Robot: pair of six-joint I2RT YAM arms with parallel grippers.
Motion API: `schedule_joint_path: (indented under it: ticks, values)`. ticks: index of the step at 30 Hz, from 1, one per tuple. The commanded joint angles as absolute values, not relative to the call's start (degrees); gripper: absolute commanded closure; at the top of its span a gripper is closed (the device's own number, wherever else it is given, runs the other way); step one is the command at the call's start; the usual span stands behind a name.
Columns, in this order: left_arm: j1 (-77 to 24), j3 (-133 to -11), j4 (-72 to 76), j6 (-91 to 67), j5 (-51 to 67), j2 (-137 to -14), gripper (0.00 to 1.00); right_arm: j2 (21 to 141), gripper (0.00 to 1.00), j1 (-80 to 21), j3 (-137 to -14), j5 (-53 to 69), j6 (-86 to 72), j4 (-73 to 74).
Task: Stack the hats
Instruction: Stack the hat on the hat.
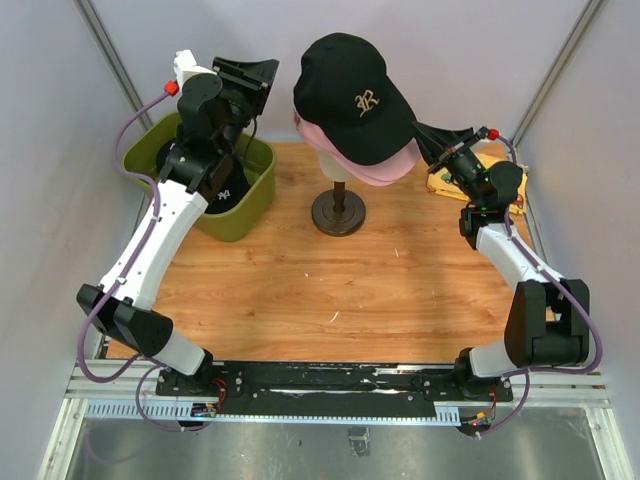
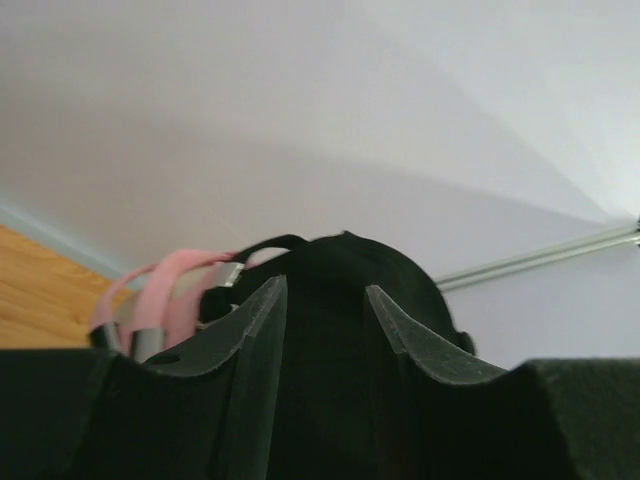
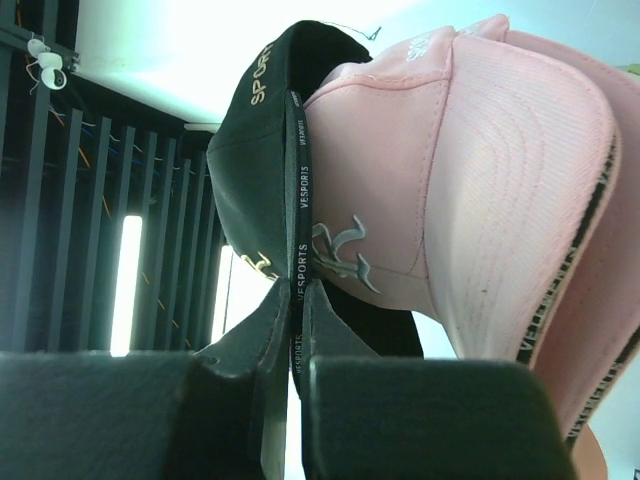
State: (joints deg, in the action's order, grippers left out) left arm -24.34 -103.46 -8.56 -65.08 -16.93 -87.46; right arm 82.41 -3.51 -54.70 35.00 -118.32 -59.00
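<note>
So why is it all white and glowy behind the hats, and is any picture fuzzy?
Right wrist view: bright light behind the black cap and pink cap washes the top white; left wrist view: the left gripper looks soft up close, the cap a dark blob; top view: evenly lit and sharp.

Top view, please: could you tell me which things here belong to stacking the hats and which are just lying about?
Belong to the job:
- black cap, on top, its brim pinched by the right gripper
- pink cap, directly beneath it

- mannequin stand, which carries both caps
- green bin, under the left arm

Just lying about:
- yellow thing on the table, by the right arm
</note>
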Motion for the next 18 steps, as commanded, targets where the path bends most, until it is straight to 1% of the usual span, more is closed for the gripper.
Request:
schedule_joint_path:
  ticks: [1, 4, 10, 14, 18]
  values:
    - [-21.2, -95.7, -0.8, -64.0, -14.8, -83.9, 0.58, 83.8, 0.99, -1.6, -53.7, 35.9, -120.0, -62.3]
    - [-19.6, -91.0, 3.6, -64.8, -12.3, -83.1, 0.58, 86.2, 0.99, -0.8, -54.8, 38.6, -121.1, -63.0]
    - [-17.5, -88.7, 8.3, -64.2, -7.7, -84.8, 0.57, 89.5, 0.99, -0.1, -57.2, 44.1, -122.3, -63.1]
    - [-15.3, -84.1, 18.0, -67.9, -1.0, -86.4, 0.55, 89.9, 0.99, 0.3, -59.4, 46.2, -120.4, -60.2]
    - [-14.3, -85.4, 22.8, -68.6, 5.8, -89.8, 0.54, 90.6, 0.99, 0.3, -61.9, 48.3, -118.1, -57.2]
